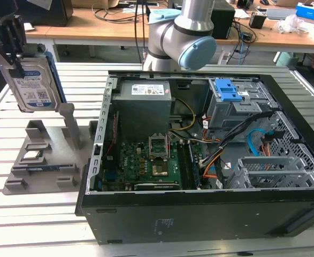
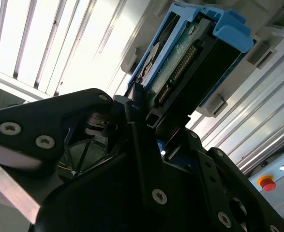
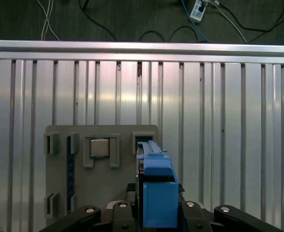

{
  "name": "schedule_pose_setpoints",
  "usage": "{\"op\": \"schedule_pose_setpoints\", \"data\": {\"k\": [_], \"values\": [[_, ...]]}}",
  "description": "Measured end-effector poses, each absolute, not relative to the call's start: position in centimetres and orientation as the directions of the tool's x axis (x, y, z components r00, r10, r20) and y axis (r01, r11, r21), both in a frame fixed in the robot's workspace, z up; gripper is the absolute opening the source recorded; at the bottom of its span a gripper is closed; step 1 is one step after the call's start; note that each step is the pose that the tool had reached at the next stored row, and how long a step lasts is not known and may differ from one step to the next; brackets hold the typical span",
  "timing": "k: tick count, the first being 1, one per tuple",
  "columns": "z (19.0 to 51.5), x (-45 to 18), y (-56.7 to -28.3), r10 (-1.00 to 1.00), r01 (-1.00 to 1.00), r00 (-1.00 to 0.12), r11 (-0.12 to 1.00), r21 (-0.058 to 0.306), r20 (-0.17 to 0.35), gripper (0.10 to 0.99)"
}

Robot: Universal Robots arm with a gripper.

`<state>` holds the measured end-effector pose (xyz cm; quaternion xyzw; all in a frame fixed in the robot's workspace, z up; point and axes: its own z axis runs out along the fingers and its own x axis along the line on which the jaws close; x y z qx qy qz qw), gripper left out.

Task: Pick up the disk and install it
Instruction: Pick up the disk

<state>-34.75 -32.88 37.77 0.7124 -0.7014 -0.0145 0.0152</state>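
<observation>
Pinched at its upper end, upright at the exterior view's left: the disk [image 1: 35, 85]. Dull silver metal, flat and rectangular, white-and-blue label facing out. Clamped from both sides by the jaws of the gripper [image 1: 13, 51], black and angular, with round screw heads in the second wrist view. Wrapped round the disk's edges, a blue plastic bracket [image 3: 158, 193], glossy and blocky. On the end face, a row of brassy connector pins [image 2: 180, 72].

Directly underneath, apart from the disk: a grey holder [image 1: 39, 166], matt plastic with boxy slots and one tall post near the disk's lower corner. Seated in one slot, a small square processor chip [image 3: 99, 147], silvery. Beside it, a thin blue-edged memory stick [image 3: 70, 169] lying in its groove.

Under all of that, a ribbed aluminium table [image 1: 33, 225], pale and slatted. Off to the exterior view's right, an open black computer case [image 1: 199, 219]: green motherboard [image 1: 146, 166], grey power supply [image 1: 143, 101], blue drive-bay latch [image 1: 226, 91], perforated steel cage, loose orange and blue cables. Behind the case, the arm [image 1: 191, 37], smooth grey tube with a pale blue cap.
</observation>
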Motion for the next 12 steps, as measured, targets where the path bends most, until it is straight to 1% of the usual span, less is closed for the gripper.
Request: {"op": "schedule_pose_setpoints", "data": {"k": [12], "values": [[38.54,-34.75,-32.85,-1.000,-0.999,0.016,-0.016,0.042,0.001,0.365]]}}
